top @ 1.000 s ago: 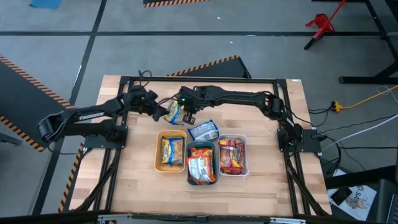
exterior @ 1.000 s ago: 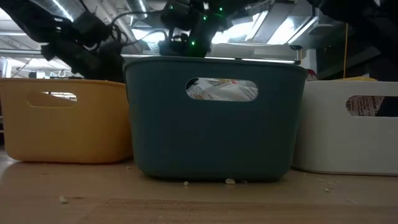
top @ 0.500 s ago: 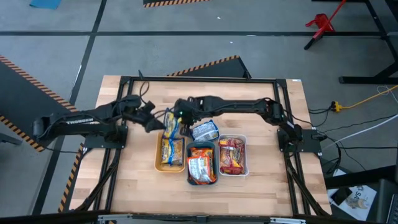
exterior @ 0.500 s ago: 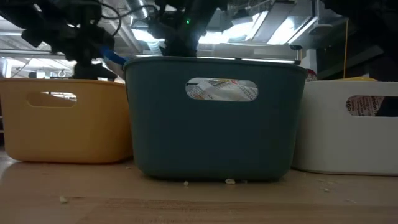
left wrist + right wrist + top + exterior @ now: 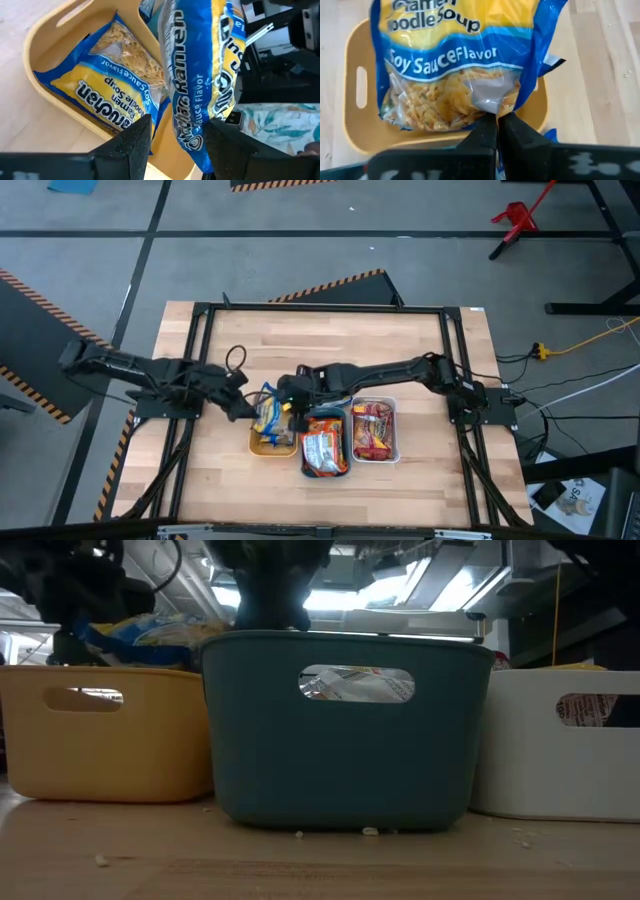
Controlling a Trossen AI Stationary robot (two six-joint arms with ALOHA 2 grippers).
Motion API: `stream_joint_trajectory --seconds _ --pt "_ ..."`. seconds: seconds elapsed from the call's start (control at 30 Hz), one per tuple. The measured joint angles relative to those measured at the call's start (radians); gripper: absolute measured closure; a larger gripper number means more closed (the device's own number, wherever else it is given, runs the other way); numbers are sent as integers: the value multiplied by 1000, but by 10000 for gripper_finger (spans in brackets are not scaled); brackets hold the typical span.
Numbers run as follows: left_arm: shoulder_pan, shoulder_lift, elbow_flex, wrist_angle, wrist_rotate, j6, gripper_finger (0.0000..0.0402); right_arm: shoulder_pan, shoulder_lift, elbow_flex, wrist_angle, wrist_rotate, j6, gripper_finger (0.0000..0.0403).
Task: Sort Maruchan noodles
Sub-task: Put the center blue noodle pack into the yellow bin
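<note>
A blue-and-yellow soy sauce noodle packet (image 5: 268, 408) (image 5: 455, 65) hangs over the yellow-orange tray (image 5: 254, 442), tilted, just above its rim in the low view (image 5: 160, 632). My right gripper (image 5: 292, 395) (image 5: 496, 125) is shut on it from the right. My left gripper (image 5: 243, 398) (image 5: 177, 135) is at the packet's left end, one finger on each side of that end (image 5: 192, 140). A second blue-and-yellow packet (image 5: 115, 95) lies flat in the yellow-orange tray. My right gripper pinches the packet's clear crimped edge (image 5: 490, 106) between its two fingers, only at that edge. It comes from the table's right, slanting down. The packet is lifted clear and spreads away from the fingers over the yellow-orange tray. My left gripper: I cannot tell whether either finger touches the packet.
The teal tray (image 5: 325, 472) (image 5: 340, 740) holds an orange packet (image 5: 322, 448). The white tray (image 5: 395, 430) (image 5: 560, 750) to its right holds red packets (image 5: 370, 430). All three trays stand side by side near the table's middle. Bare wood lies on the near and far sides.
Both grippers have moved together toward the table's near edge, and the blue-and-yellow packet has gone from behind the trays to above the yellow-orange tray. The left arm has swung nearer.
</note>
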Motion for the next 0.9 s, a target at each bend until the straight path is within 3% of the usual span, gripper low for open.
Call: stream_joint_trajectory --seconds 0.17,0.37,0.7,0.9 --pt "-104 2 0 -25 -108 -67 231 0 27 -1 31 -24 27 403" --pt "-190 11 0 -41 -168 -135 231 0 35 -4 53 -52 31 403" --pt "-235 48 -1 -42 -219 -143 231 0 35 -4 35 -97 29 401" --pt "-237 90 -1 -40 -215 -140 231 -1 34 -4 -1 -94 26 348"
